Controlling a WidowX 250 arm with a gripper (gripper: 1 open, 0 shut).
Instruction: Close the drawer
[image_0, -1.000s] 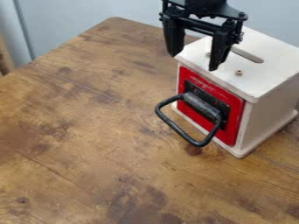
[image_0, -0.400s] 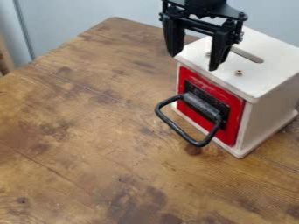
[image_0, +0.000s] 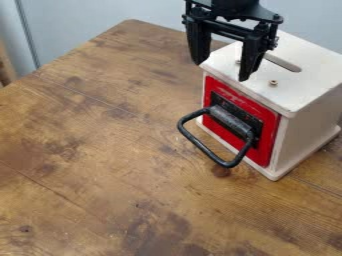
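Black gripper (image_0: 225, 62) above white box (image_0: 283, 95); wooden table (image_0: 107, 135) beneath.

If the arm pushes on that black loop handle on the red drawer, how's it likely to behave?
The black loop handle looks like a stiff, one-piece bar, so it probably won't flop. Its smooth, rounded surface may let a push slip sideways. The wooden box looks broad and blocky, so it seems unlikely to tip.

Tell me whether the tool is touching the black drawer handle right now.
Apart. The camera view shows the tool up by the box's top, with cream wood and red drawer front visible between its fingertips and the handle.
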